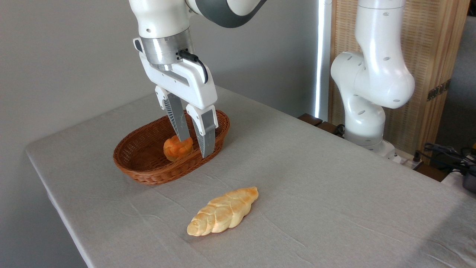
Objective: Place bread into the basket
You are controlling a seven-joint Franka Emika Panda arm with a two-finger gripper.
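Not yet done: bread [223, 211] lying on table [334, 193], well apart from basket [137, 163], in front of it. Only orange bun [177, 147] inside basket. Gripper [195, 147] above basket, parted, gripping nothing

A plain grey wall [67, 48] fills the left and centre of the background, evenly lit and unmarked. A narrow vertical strip of bright daylight [320, 56] runs down beside it. To the right of the strip stands a woven panel [427, 44] in a light wooden frame, with a small dark metal fitting [438, 90] on the frame's edge. The surface [334, 193] is covered with a light grey cloth showing shallow creases; its far left corner is rounded. Behind its far right edge lie dark cables [446, 152] and a dark wooden piece [310, 119], partly hidden.
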